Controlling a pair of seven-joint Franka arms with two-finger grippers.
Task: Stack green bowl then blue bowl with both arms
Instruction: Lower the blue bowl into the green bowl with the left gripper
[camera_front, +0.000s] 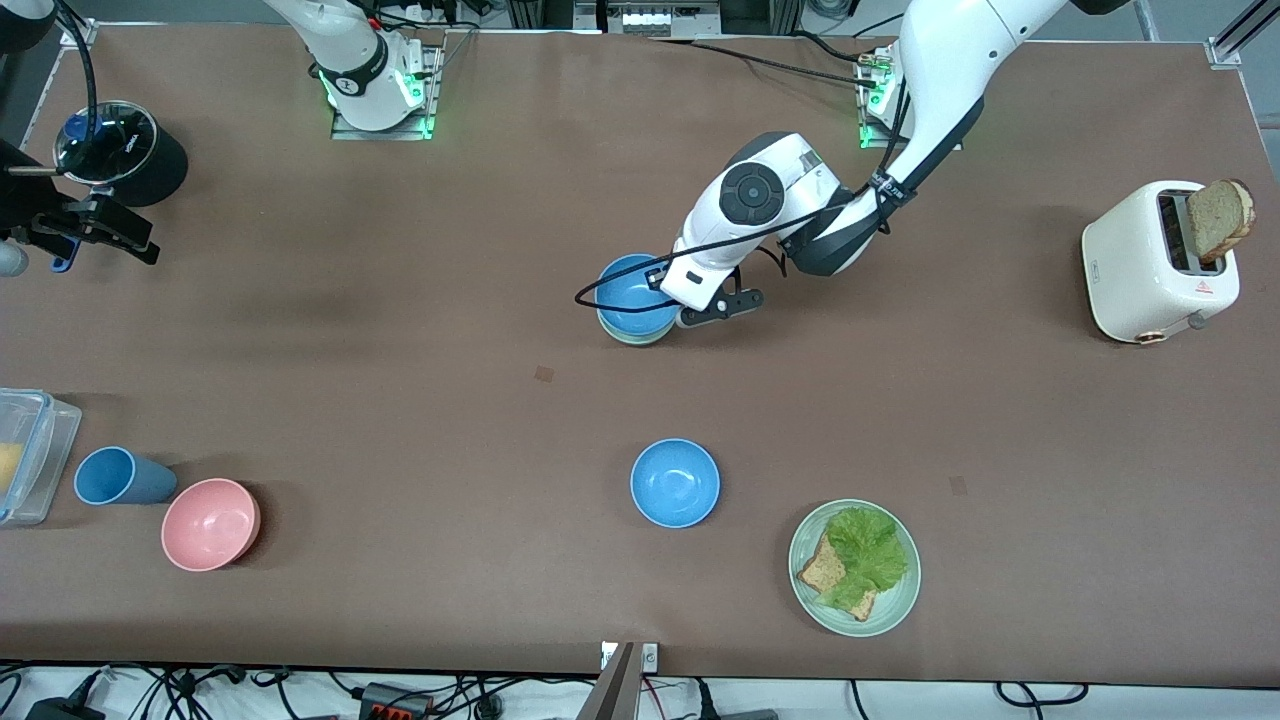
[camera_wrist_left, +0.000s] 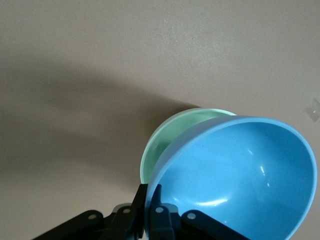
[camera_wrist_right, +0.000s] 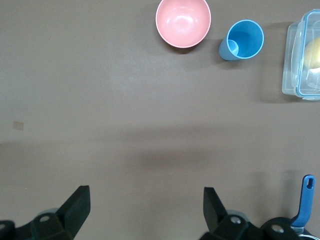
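The pale mint-green bowl stands mid-table, mostly covered by a blue bowl. My left gripper is shut on that blue bowl's rim and holds it tilted in the green bowl's mouth. In the left wrist view the fingers pinch the blue bowl's rim, with the green bowl showing under it. A second blue bowl sits nearer the front camera. My right gripper waits open and empty at the right arm's end of the table, also seen in its wrist view.
A pale-green plate with lettuce and bread lies near the front edge. A white toaster with bread stands at the left arm's end. A pink bowl, blue cup, clear container and black pot are at the right arm's end.
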